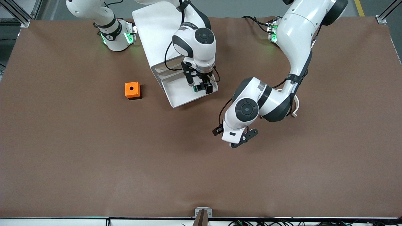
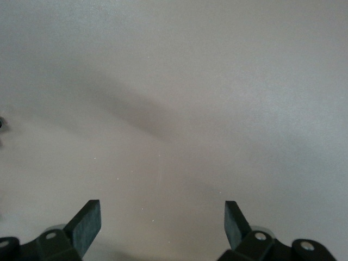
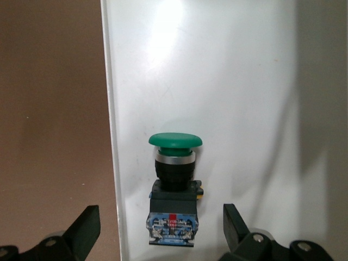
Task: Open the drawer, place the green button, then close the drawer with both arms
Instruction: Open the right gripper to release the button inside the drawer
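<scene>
The drawer (image 1: 179,95) is pulled out of the white cabinet (image 1: 154,28) toward the front camera. The button (image 1: 197,88) lies on its side on the drawer floor, close to the front wall, the one nearest the front camera. In the right wrist view the button (image 3: 174,185) shows its green cap and black-and-blue body on the white drawer floor (image 3: 234,98). My right gripper (image 1: 200,86) hangs just over it, open (image 3: 160,216), its fingers apart from the button on both sides. My left gripper (image 1: 244,138) is open and empty (image 2: 163,213) over the bare table, nearer the front camera than the drawer.
An orange cube with a round hole (image 1: 133,90) sits on the brown table beside the drawer, toward the right arm's end. A white rounded object (image 1: 295,106) is partly hidden under the left arm's elbow. A plain pale surface fills the left wrist view.
</scene>
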Robot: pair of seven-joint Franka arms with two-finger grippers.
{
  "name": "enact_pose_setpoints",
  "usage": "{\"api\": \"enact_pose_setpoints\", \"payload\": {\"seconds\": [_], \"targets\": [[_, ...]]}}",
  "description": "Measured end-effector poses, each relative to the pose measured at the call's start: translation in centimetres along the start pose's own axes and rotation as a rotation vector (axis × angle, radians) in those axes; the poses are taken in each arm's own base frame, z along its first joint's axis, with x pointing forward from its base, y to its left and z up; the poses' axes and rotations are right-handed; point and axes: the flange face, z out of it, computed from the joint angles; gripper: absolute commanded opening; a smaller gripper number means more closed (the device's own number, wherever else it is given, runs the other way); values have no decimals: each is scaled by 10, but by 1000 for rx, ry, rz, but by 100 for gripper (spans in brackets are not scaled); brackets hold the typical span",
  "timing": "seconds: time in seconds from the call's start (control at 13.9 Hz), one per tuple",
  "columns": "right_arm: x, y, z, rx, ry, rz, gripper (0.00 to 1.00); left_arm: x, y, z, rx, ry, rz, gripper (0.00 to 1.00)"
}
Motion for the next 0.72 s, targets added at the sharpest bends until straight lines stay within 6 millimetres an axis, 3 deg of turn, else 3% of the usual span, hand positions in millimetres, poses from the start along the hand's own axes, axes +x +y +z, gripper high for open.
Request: {"api": "enact_pose_setpoints", "payload": {"seconds": [0.29, 0.72], "targets": [[1, -5, -3, 6, 0, -113, 100, 1, -1, -2, -3, 2, -2, 100], [31, -28, -22, -90, 39, -414, 100, 13, -6, -5, -6, 3, -20, 100]]}}
